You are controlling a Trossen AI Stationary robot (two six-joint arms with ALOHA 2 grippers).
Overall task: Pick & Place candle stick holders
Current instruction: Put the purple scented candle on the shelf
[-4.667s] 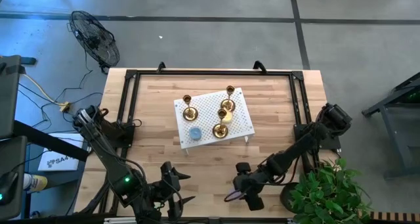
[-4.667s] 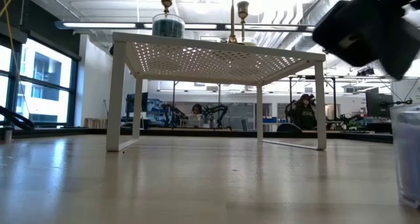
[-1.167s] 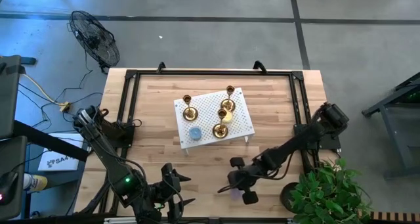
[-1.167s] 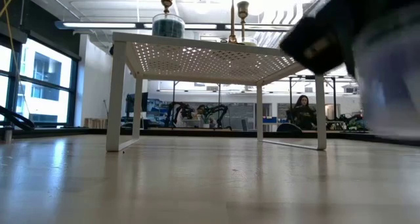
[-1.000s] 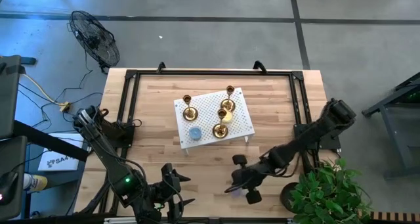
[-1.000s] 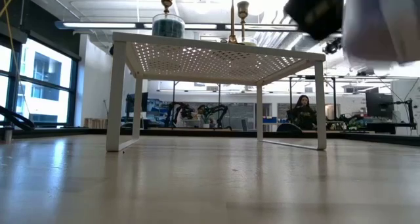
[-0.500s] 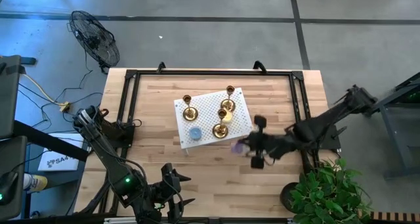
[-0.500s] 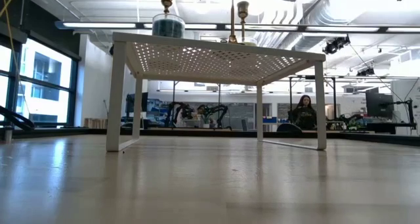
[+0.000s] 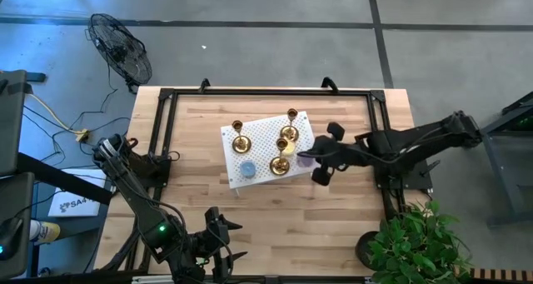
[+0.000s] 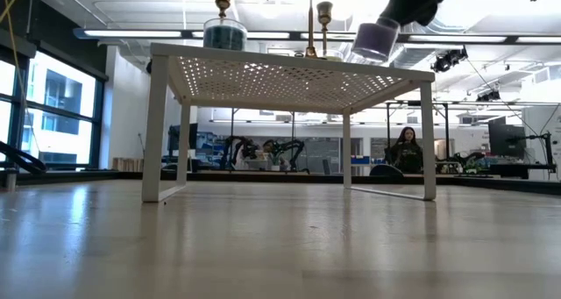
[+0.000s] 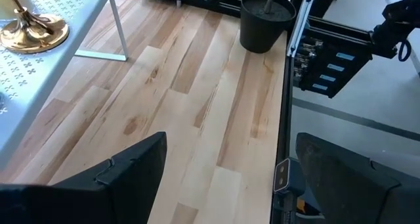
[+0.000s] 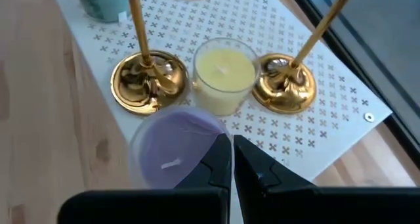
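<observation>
Three gold candle stick holders (image 9: 238, 139) (image 9: 291, 117) (image 9: 281, 161) stand on their round bases on a white perforated stand (image 9: 310, 141), with a yellow candle (image 9: 286, 149) and a blue one (image 9: 247, 169) among them. My right gripper (image 9: 311, 161) hangs over the stand's right edge, shut on a purple candle jar (image 12: 172, 152). In the low view the jar (image 10: 375, 39) hangs tilted just above the stand top. My left gripper (image 11: 226, 178) waits open near the table's front edge (image 9: 221, 249), nothing between its fingers. My right gripper pinches the purple jar's rim (image 12: 211, 137) between its two fingers on the side nearest the wrist; one finger (image 12: 220, 159) seems to reach inside the jar. The fingers slant down from the table's right. The jar hangs tilted below them, clear of the stand.
A black frame rail (image 9: 376, 126) runs round the table. A potted plant (image 9: 410, 238) stands at the near right corner, its black pot (image 11: 264, 19) showing in the left wrist view. Bare wood (image 9: 266, 221) lies between the stand and the front edge. People sit in the room behind.
My right gripper has risen from near the table's front edge and swung toward the far edge, to the stand's right side, tipping and rolling as it went. It has shut on the purple jar, which has come up with it, now level with the stand top.
</observation>
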